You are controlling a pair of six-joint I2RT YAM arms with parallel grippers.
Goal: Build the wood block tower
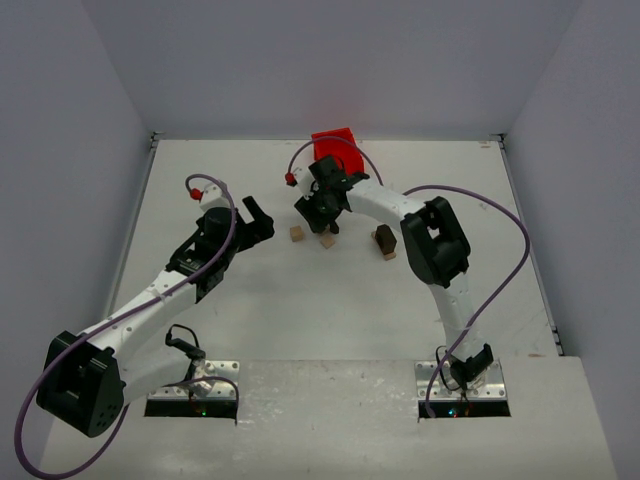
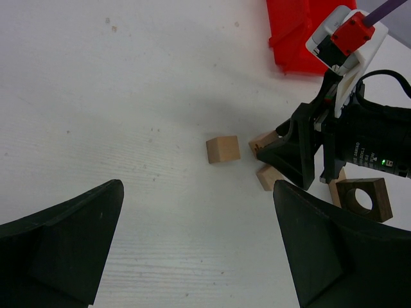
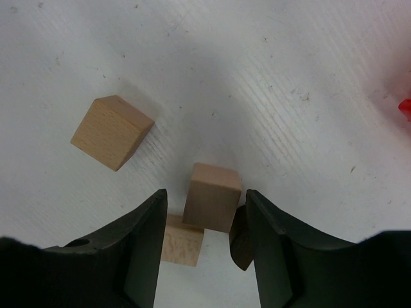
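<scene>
No wood block tower shows in these views; only separate small blocks lie mid-table. My right gripper (image 1: 325,222) (image 3: 206,194) points down over a cluster of them. Its jaws stand on either side of a pale tan block (image 3: 213,196) with a thin gap on each side, so the gripper is open. Below that block lie another pale block (image 3: 182,242) and a dark piece (image 3: 239,240). A loose tan cube (image 3: 112,131) (image 1: 296,233) (image 2: 223,149) sits to the left. My left gripper (image 1: 258,222) (image 2: 198,187) hovers wide open and empty, left of the cluster.
A red plastic bin (image 1: 335,147) (image 2: 295,32) stands just behind the right gripper. A dark brown block with a round hole (image 2: 365,199) (image 1: 384,238) rests right of the cluster with a pale block (image 1: 389,254) against it. White walls enclose the table.
</scene>
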